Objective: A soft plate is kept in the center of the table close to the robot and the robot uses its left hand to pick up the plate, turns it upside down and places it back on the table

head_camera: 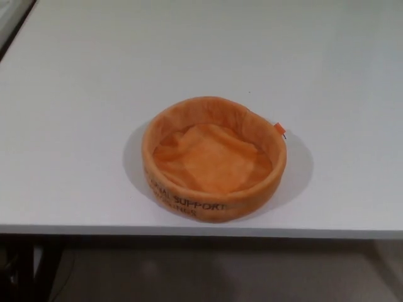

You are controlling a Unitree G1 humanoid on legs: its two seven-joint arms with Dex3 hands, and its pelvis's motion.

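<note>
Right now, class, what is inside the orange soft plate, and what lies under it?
Inside the orange soft plate only its own rumpled fabric base shows; nothing else lies in it. It rests on the white table. The patch of table beneath it is covered, so that cannot be seen.

orange soft plate (214, 165) with dark lettering, white table (94, 94)

No part of robot body in head view: no arm, no robot hand, no forearm, so nothing to report on colours, shapes, cables, screws or markings. No person in shot either, no sleeve or clothing.
</note>
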